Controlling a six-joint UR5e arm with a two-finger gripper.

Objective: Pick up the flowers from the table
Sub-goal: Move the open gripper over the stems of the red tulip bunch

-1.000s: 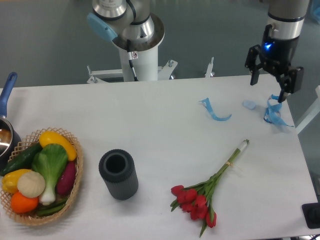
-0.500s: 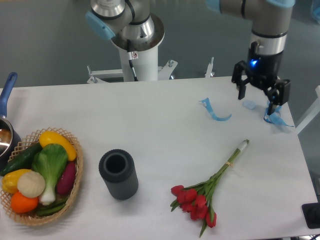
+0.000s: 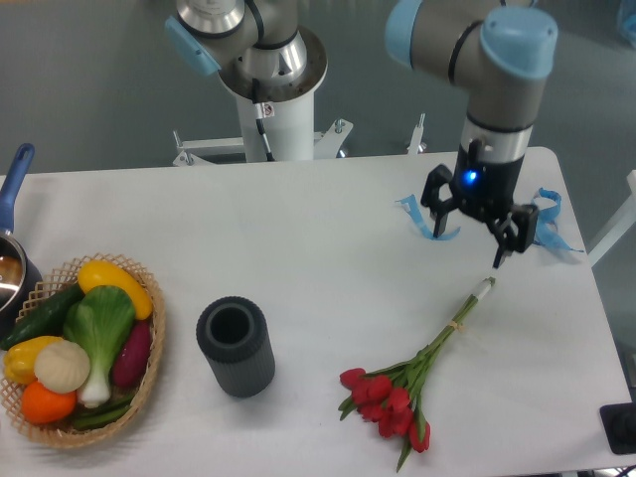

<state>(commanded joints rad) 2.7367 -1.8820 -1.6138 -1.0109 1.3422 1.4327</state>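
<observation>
Hovering over the right part of the large white matte table [image 3: 298, 238], the black two-finger gripper [image 3: 469, 241] is being held with its fingers spread apart and nothing between them, a blue light glowing on its body. It is being carried by the grey and light-blue arm [image 3: 502, 75], just above and beyond the pale wrapped stem end of the flowers.

The bunch of red tulips with long green stems [image 3: 412, 373] is lying flat on the table's right front area, well apart from the other things. Its long axis is running diagonally: the red heads are pointing toward the front left, near the front edge, and the tied pale stem end is pointing up toward the back right, toward the gripper. Bare white surface is showing on all sides of the bunch.

Curled blue ribbon scraps [image 3: 429, 224] are lying behind the gripper, more of them by the table's right edge. The dark ribbed cylindrical cup [image 3: 236, 348] is standing upright to the left of the tulips, well apart. The wicker basket of colourful vegetables [image 3: 79, 348] is sitting at the left front corner, and a blue-handled pot [image 3: 12, 214] is being cut off by the left edge.
</observation>
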